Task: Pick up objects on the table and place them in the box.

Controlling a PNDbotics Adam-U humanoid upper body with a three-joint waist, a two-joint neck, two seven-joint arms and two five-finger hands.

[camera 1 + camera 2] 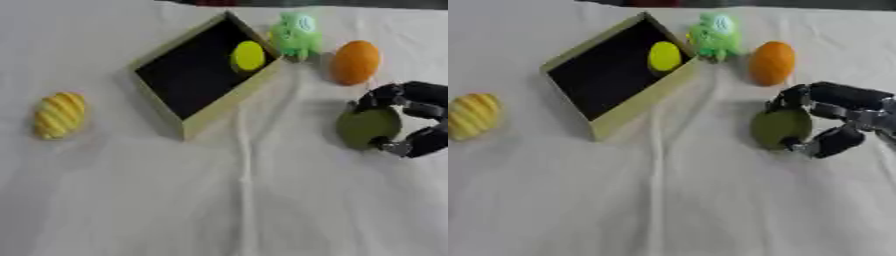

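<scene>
My right hand (846,120) comes in from the right edge, well to the right of the box (229,102) and a little nearer to me than it. My fingers (833,94) curl over the top of a flat olive-green disc (780,127), and my thumb (826,143) hooks in under its lower edge, so the disc is pinched between them. It stands tilted on edge against the white cloth (245,200), its broad face turned toward the box. Whether it is lifted clear of the cloth or only touching it, I cannot tell.

The box is a shallow tray with pale tan walls and a black floor, set cornerwise on the cloth, one corner pointing toward me. Inside it, up against its far right wall, lies a yellow oval (248,56).

Just outside that same wall, beside the box's right corner, sits a green toy (297,34); it looks to be touching or nearly touching the rim, I cannot say which. An orange ball (355,62) lies to the right of the box, beyond the toy and apart from it, farther from me than my hand and clear of my fingers.

Well to the left of the box, near the left edge, lies a yellow ribbed thing (59,115), oval and striped, alone on the cloth.

My left hand shows in neither view.
</scene>
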